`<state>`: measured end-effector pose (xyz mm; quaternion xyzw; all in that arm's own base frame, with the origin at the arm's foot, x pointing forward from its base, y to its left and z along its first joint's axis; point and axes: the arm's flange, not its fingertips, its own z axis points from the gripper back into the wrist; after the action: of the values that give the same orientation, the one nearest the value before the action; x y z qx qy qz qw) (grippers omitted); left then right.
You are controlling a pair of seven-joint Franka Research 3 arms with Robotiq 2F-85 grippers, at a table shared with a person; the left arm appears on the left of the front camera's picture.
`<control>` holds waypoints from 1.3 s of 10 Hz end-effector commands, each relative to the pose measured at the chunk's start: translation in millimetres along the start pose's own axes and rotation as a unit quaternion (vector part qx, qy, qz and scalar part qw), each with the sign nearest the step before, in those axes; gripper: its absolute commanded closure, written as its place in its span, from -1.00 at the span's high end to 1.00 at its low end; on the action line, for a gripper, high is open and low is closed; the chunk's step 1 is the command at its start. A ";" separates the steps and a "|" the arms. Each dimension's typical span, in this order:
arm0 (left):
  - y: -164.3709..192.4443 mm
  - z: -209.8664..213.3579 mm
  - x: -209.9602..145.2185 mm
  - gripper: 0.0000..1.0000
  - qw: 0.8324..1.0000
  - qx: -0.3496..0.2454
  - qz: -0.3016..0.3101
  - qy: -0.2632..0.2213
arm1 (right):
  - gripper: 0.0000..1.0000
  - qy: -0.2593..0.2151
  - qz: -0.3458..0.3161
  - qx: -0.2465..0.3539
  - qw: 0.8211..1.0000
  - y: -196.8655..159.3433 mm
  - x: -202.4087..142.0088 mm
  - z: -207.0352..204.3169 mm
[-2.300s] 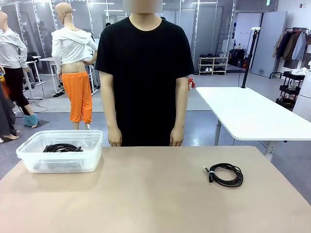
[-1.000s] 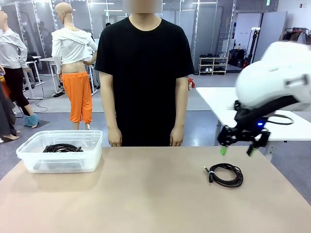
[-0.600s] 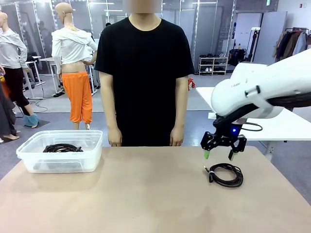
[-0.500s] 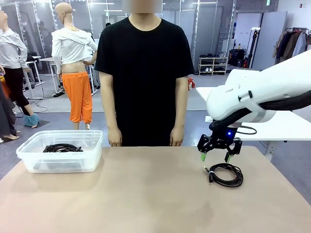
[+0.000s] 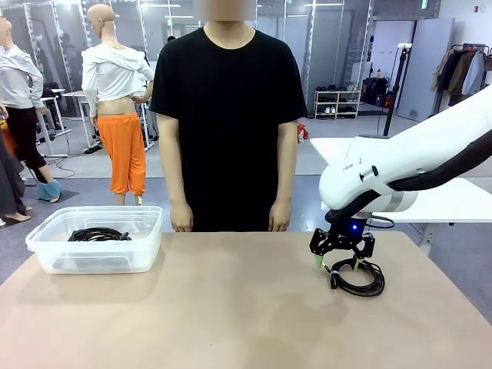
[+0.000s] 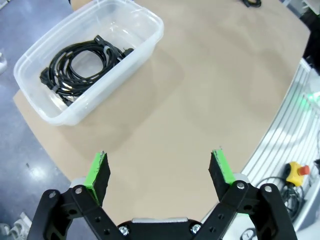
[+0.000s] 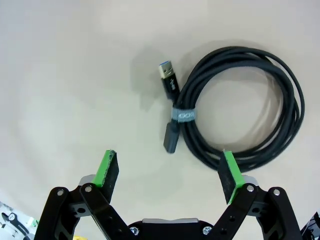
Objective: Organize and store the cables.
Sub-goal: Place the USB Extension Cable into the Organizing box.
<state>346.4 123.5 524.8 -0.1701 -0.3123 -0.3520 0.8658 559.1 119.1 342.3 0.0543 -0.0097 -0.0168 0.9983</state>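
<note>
We see the tan table (image 5: 231, 307) running off the bottom and both sides of the front view, so its near edge and corners are cut off. The person (image 5: 229, 115) stands at the far side, hands hanging at the thighs, legs hidden behind the tabletop. Our right arm (image 5: 407, 165) enters from the right edge, its base out of frame. The clear plastic bin (image 5: 96, 257) sits at the far left of the table; its frosted walls blur the lower part of the coiled cables (image 6: 80, 62) lying inside, though the left wrist view looks straight down on them.

The loose cable (image 7: 240, 120) lies on the table's right part, wound in a round coil bound by a small grey tie, its two plug ends side by side on the bare table. In the front view the right gripper (image 5: 341, 263) partly covers this coil. The right gripper stands spread wide directly above it, holding nothing; one green pad (image 7: 231, 172) overlaps the coil's rim, and we cannot tell whether it touches. The left gripper (image 6: 159, 172) also gapes, empty, high over the table.

Compared with half a second ago, the right gripper has dropped lower and nearer the coil; cable, bin and person have not moved.
</note>
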 end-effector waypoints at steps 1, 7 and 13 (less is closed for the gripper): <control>-2.9 1.4 1.3 1.00 1.000 -0.004 0.009 0.001 | 1.00 -0.003 -0.002 -0.002 1.000 2.0 16.7 -13.1; -2.9 1.4 1.3 1.00 1.000 -0.004 0.009 0.001 | 1.00 -0.002 -0.007 -0.012 1.000 2.5 28.9 -38.6; -2.9 1.4 1.3 1.00 1.000 -0.004 0.009 0.001 | -1.00 -0.021 -0.029 -0.037 0.999 2.3 20.1 -42.5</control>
<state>346.4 123.5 524.7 -0.1701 -0.3123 -0.3519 0.8658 584.6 121.6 302.2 0.0381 -0.0105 -0.0255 0.9989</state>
